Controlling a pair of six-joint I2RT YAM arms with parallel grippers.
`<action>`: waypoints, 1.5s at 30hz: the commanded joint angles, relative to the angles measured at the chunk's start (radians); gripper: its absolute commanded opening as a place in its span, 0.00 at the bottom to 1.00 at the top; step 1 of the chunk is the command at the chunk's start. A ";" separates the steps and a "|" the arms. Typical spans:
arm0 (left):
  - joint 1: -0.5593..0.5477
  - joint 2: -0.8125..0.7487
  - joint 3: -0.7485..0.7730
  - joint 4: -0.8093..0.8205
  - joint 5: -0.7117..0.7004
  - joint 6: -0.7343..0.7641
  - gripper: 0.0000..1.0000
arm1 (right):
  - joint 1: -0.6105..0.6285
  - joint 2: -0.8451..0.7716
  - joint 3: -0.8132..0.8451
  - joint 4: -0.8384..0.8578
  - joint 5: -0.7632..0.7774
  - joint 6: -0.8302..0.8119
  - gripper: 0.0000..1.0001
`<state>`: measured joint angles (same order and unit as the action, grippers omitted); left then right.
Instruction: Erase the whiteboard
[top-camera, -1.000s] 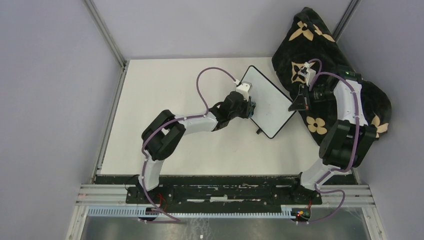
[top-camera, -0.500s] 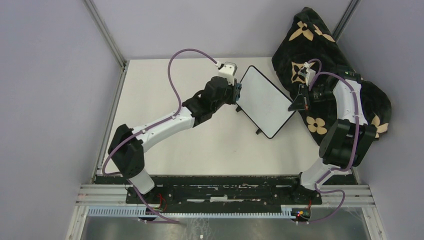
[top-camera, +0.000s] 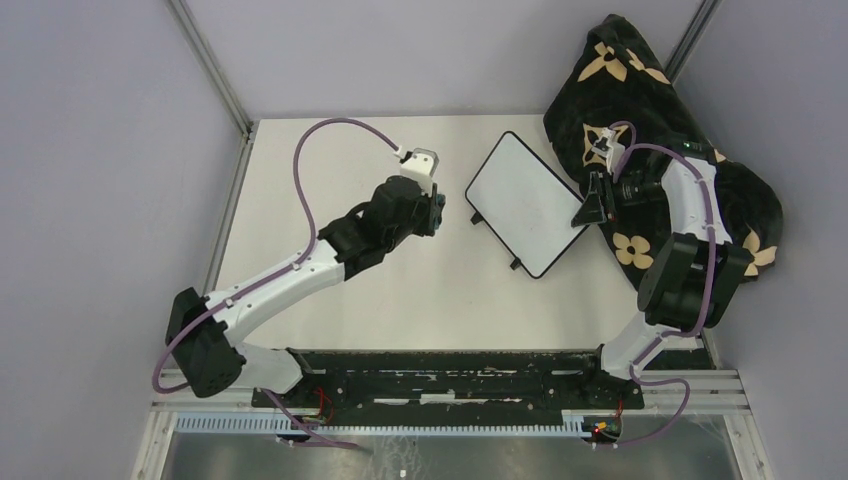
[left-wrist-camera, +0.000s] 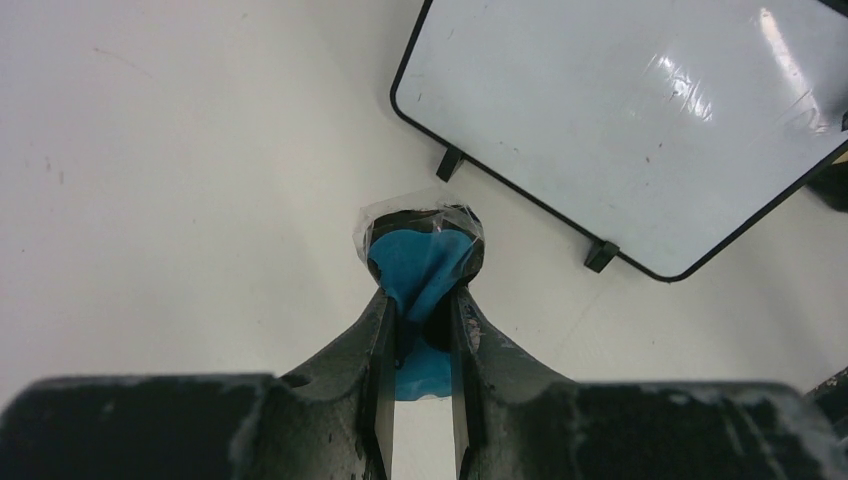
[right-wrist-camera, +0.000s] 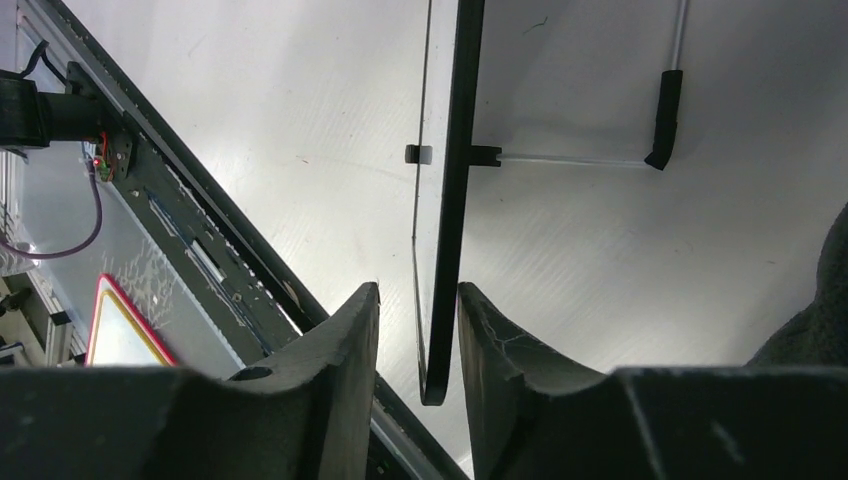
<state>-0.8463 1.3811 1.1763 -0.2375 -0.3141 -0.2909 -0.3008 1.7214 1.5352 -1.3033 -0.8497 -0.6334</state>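
- The whiteboard (top-camera: 527, 203) rests on the desk (top-camera: 330, 150) beside the flowered black blanket (top-camera: 640, 90), its face showing no marks
- Right jaws straddle its corner, likely to steady it, though a firm pinch cannot be told
- Left jaws clench a blue wiping pad (left-wrist-camera: 420, 255), held apart from the board

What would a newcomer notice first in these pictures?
The black blanket with tan flowers heaped at the far right stands out first. Beside it sits the whiteboard, its face looking clean, the right gripper astride its edge. The left gripper pinches a blue wad nearby.
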 joint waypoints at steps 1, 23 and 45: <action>0.003 -0.107 -0.048 -0.022 -0.040 -0.051 0.04 | 0.004 -0.030 0.028 -0.020 0.001 -0.002 0.44; 0.007 -0.313 -0.118 -0.238 -0.203 -0.112 0.13 | -0.055 -0.359 -0.022 0.299 0.258 0.345 0.59; 0.100 -0.026 -0.146 -0.281 -0.007 -0.164 0.99 | -0.058 -0.686 -0.301 0.383 0.287 0.343 0.68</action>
<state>-0.7856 1.4223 1.0039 -0.5247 -0.3218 -0.4519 -0.3584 1.0569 1.2507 -0.9394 -0.5735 -0.2600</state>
